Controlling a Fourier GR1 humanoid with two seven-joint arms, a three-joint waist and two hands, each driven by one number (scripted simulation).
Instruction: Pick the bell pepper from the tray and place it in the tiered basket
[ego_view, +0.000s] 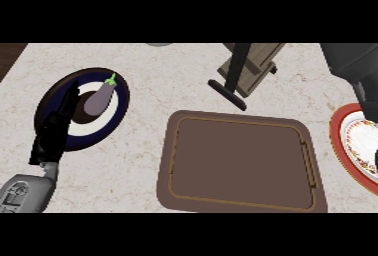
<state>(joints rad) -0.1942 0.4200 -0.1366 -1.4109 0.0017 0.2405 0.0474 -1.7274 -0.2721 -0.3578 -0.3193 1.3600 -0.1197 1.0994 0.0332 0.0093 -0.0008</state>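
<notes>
Spreading across the whole view, a pale speckled bench (148, 55) is being seen from steeply above. A brown rectangular tray (236, 160) is lying at its middle, with only its bare floor being shown. The bell pepper is not being made out anywhere, so its place cannot be told. A dark blue plate (122, 97) with a white ring is sitting well apart to the left of the tray. A wooden tiered basket (258, 62) on a black foot is standing just beyond the tray's far edge. A red-rimmed patterned plate (358, 145) is being cut off by the right edge, near the tray. A dark grey shape (351, 60) is hanging over the upper right corner; what it is cannot be told, and neither can the state of the right robot hand. The left robot hand (50, 137) is being held open at the lower left, its fingers straight over the dark blue plate's left rim. A purple eggplant (100, 100) with a green stem is lying on that plate.
</notes>
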